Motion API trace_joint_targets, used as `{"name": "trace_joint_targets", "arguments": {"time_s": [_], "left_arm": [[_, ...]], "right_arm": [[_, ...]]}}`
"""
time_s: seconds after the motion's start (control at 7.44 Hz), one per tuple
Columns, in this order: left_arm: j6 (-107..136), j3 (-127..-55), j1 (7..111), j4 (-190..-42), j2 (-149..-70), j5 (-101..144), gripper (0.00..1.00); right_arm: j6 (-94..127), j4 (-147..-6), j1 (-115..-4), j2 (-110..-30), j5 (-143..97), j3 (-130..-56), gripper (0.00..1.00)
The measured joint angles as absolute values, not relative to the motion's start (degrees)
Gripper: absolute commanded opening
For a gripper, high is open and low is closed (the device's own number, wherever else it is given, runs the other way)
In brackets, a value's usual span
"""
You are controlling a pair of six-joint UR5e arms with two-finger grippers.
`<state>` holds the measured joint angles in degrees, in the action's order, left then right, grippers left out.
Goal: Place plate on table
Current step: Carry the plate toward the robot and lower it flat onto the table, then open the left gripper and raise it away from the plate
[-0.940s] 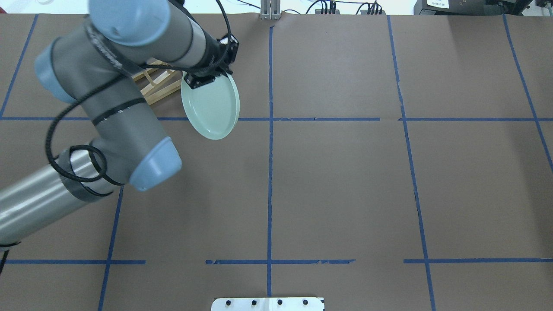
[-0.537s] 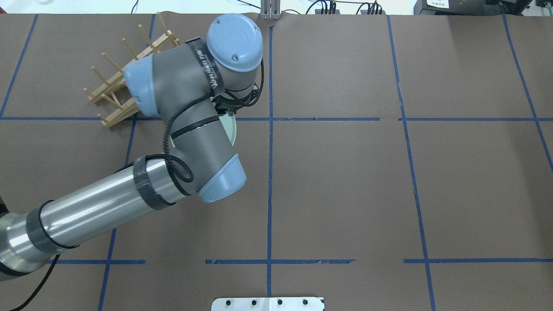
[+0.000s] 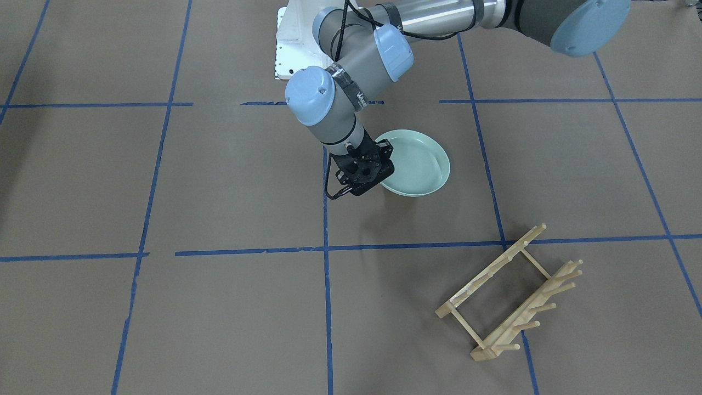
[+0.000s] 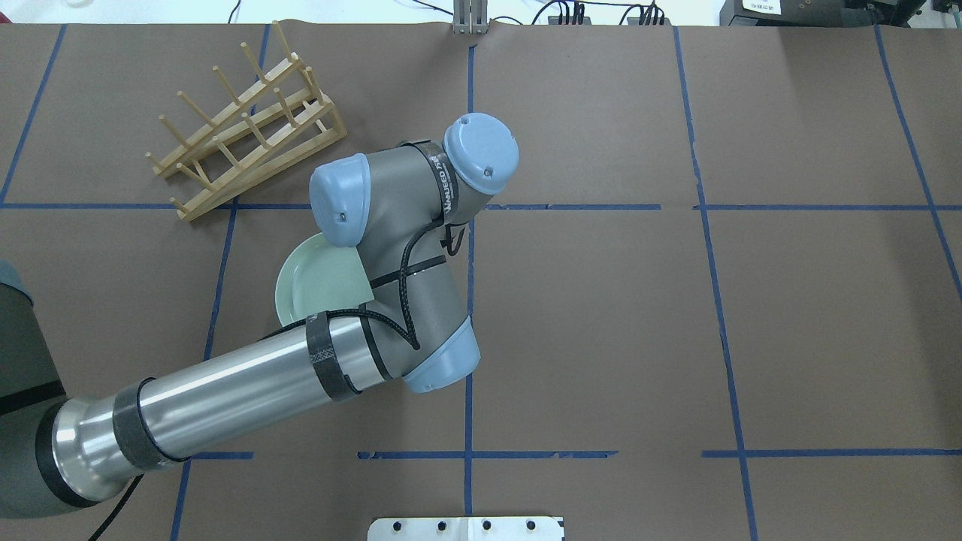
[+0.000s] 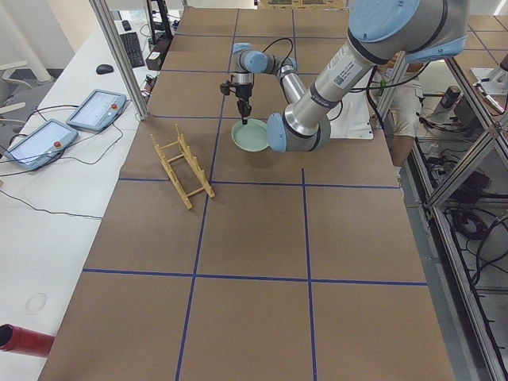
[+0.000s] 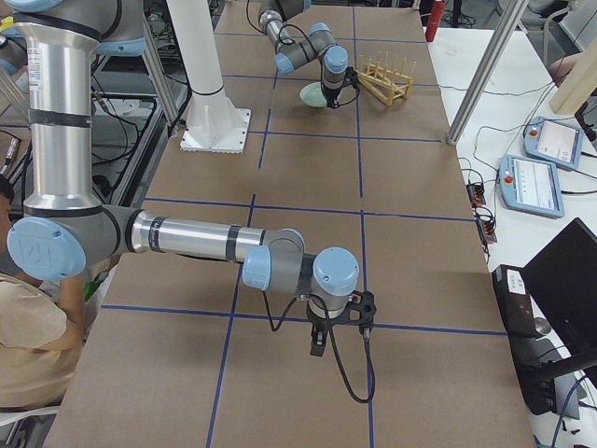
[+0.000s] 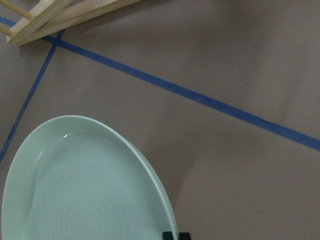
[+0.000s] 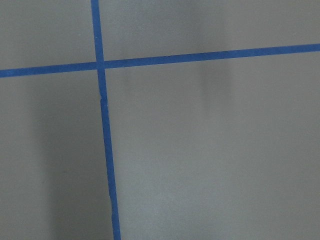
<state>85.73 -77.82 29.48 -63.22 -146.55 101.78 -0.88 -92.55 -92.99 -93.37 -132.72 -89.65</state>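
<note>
Left hand (image 3: 374, 173) pinches the rim of the plate (image 3: 418, 163) | plate, tilted beside the wooden rack (image 3: 510, 291) a second ago, now hangs near-level, low over the table (image 3: 219, 181), well clear of the rack, robot-side | set-down looks imminent | right hand (image 6: 318, 345) grip: empty, open or closed cannot tell

"What's the plate (image 3: 419, 162) like?"
"Round, pale green and shiny. It's face up, a bit tipped, very low at the table (image 3: 219, 181)."
"And the table?"
"Flat and brown, with blue lines (image 3: 247, 251). The plate's inside one square."
</note>
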Motion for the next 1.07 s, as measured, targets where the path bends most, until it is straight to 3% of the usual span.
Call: {"name": "trace_joint_targets", "arguments": {"time_s": [0.13, 0.54, 0.81, 1.07], "left_arm": [[85.28, -77.83, 28.08, -63.25, -145.34, 102.04, 0.99], [79.55, -79.64, 29.54, -63.57, -144.14, 101.99, 1.00], [69.40, -87.99, 40.42, -65.27, -141.81, 102.63, 1.00], [52.89, -96.63, 55.57, -74.05, -130.52, 108.81, 1.00]], "right_arm": [[-0.88, -92.55, -92.99, -93.36, -132.72, -89.65, 1.00], [-0.88, -92.55, -92.99, -93.40, -132.71, -89.65, 1.00], [-0.88, -92.55, -92.99, -93.36, -132.71, -89.65, 1.00], [-0.88, -92.55, -92.99, -93.34, -132.71, -89.65, 1.00]]}}
